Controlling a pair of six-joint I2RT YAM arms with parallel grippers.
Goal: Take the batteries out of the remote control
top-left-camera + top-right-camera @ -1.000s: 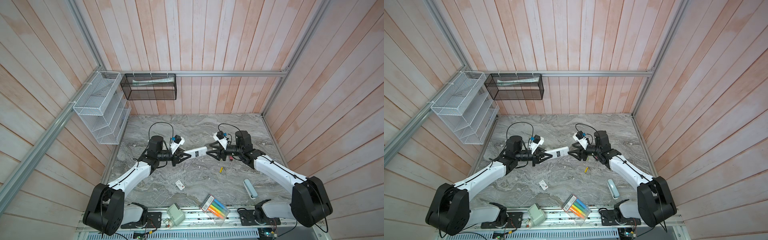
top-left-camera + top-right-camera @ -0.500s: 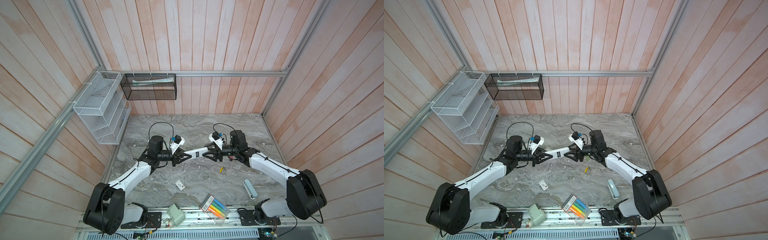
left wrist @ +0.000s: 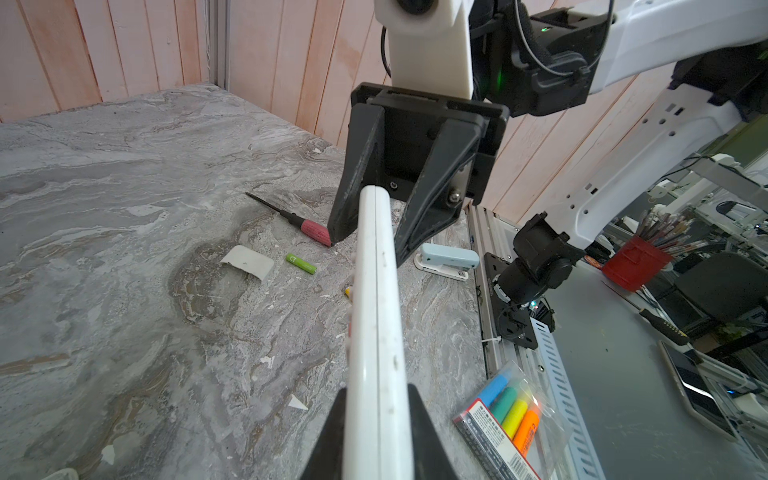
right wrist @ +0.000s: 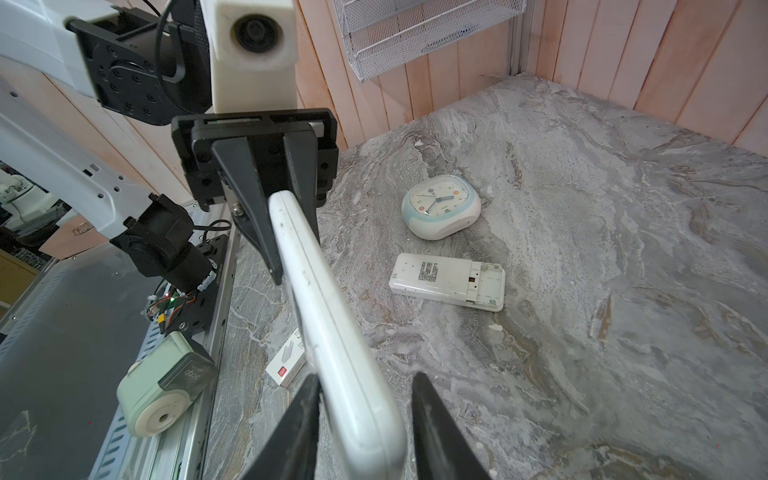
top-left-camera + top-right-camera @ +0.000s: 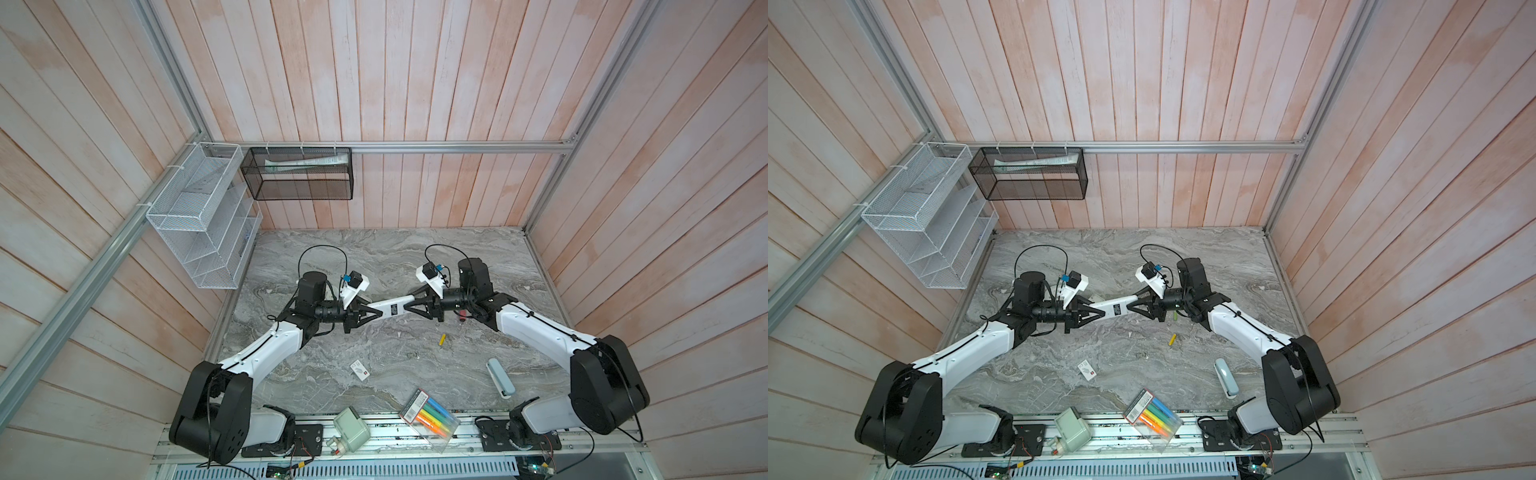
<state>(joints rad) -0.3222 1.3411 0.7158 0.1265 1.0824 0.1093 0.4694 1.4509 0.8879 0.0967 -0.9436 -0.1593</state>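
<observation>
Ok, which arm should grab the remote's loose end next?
Right. The right gripper straddles that end of the remote, jaws not yet shut: a gap shows beside one finger. The left gripper is clamped on the other end.

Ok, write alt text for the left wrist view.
A white remote, seen edge-on, runs from the left pincer to the right pincer, which straddles its far end. On the marble table beyond lie a green battery, a red-handled screwdriver, a white cover, a stapler and markers.
</observation>
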